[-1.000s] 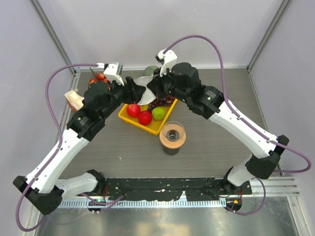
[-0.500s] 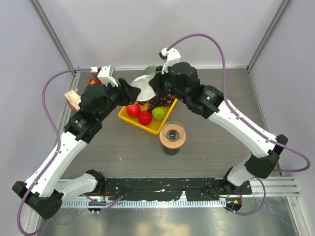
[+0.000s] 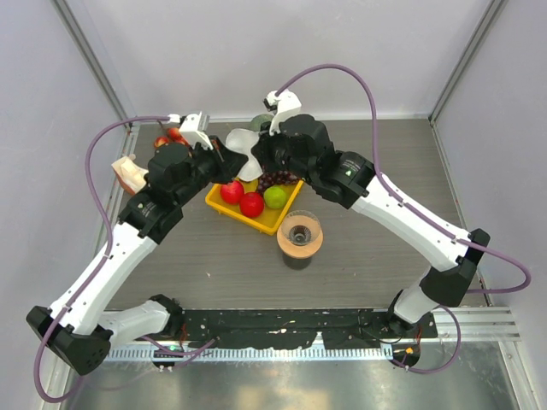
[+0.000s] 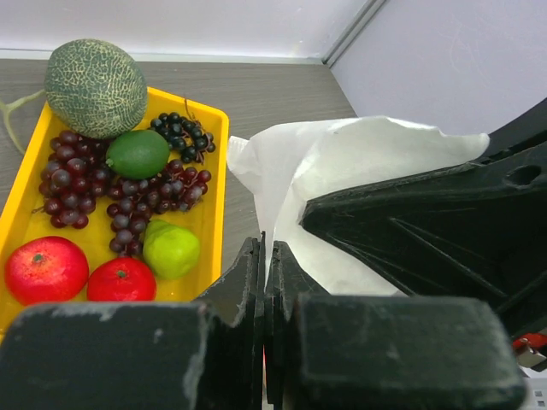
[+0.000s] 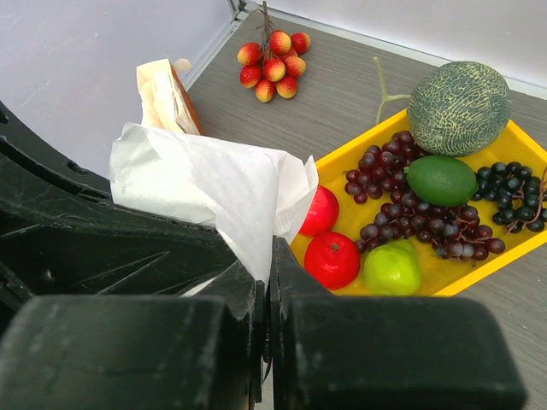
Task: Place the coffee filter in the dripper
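Top view: both arms meet above the far end of the yellow tray [image 3: 267, 224]. The filter [image 3: 242, 147] hangs in the air between the left end effector [image 3: 227, 159] and the right end effector [image 3: 259, 157]. The dripper [image 3: 300, 229] sits well apart, nearer the bases, on a wooden ring [image 3: 286, 248].

Left wrist: fingers pressed together, pinching the filter's edge beside the tray.

Right wrist: fingers pressed together too, pinching the filter; a red fruit cluster [image 5: 272, 58] lies on the worktop beyond.

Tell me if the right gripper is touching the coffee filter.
Touching. Right wrist view: the right gripper has its jaws shut on the coffee filter.
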Robot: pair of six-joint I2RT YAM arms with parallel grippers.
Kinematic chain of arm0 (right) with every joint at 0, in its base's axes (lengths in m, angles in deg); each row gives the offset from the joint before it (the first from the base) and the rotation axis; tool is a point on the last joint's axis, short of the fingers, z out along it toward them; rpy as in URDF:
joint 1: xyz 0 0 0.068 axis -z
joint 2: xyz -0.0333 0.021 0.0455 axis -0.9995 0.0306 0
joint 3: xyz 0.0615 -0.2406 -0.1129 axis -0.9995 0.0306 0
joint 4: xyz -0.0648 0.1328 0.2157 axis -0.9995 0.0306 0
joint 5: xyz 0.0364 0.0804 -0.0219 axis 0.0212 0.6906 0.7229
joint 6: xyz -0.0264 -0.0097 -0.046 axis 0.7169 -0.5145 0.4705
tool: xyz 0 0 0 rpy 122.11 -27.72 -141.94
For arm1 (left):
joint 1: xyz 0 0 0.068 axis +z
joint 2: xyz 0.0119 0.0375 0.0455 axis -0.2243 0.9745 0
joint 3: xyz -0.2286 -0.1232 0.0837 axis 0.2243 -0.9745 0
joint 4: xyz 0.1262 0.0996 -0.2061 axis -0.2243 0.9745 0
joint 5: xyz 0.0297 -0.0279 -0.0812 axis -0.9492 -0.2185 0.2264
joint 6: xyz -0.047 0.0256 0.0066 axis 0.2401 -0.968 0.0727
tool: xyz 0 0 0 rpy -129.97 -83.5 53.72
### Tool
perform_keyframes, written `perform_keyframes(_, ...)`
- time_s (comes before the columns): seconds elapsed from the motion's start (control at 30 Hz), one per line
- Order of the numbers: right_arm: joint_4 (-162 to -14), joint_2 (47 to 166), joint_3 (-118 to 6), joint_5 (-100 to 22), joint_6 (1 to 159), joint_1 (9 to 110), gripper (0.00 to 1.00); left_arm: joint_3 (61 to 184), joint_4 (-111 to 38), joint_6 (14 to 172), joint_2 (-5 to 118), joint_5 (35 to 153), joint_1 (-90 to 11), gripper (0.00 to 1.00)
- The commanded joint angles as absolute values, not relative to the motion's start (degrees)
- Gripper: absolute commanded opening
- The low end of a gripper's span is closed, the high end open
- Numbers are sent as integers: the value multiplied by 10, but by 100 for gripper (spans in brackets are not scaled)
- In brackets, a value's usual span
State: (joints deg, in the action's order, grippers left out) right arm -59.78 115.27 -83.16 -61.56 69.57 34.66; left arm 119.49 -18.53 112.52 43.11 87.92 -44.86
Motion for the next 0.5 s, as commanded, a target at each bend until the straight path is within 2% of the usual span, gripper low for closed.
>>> perform_keyframes(0.0,-610,1151,-857,-624,704,341,5,1213,-227,1117,422,890,-453,0)
perform_keyframes(0.03,-610,1150,-856,-628,714,341,5,1213,-220,1112,419,885,-451,1)
perform_keyframes(0.13,-603,1138,-845,-636,736,346,5,1212,-191,1086,403,862,-449,40)
perform_keyframes(0.2,-603,1125,-823,-615,747,356,5,1212,-176,1060,392,844,-447,57)
perform_keyframes(0.27,-601,1111,-801,-582,771,359,5,1221,-159,1015,389,854,-447,64)
perform_keyframes(0.37,-599,1097,-778,-546,804,359,5,1230,-131,990,392,868,-447,70)
perform_keyframes(0.47,-597,1095,-773,-533,814,359,5,1228,-119,991,395,883,-446,72)
